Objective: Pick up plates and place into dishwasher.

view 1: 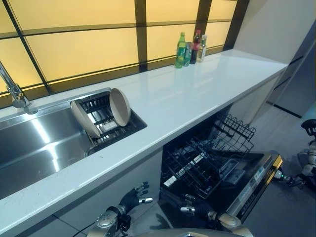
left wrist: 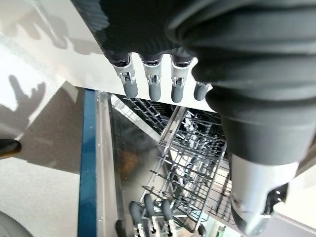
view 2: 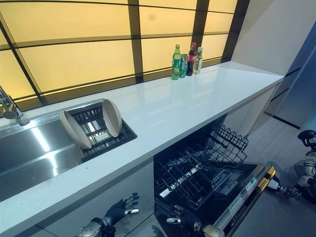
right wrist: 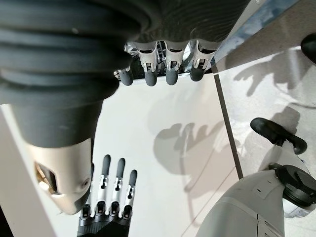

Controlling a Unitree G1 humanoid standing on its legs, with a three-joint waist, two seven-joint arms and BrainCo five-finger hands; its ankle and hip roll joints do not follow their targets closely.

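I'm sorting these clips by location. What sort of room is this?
Most likely a kitchen: a steel sink with two plates standing in its drying rack, a long white counter, and an open dishwasher with empty wire racks below.

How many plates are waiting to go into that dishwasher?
2. Both stand on edge in the drying rack set in the sink: one plate at its right end, the other plate at its left. None shows elsewhere.

Bottles (view 1: 190, 48) stand on the countertop (view 1: 197, 94) by the window.
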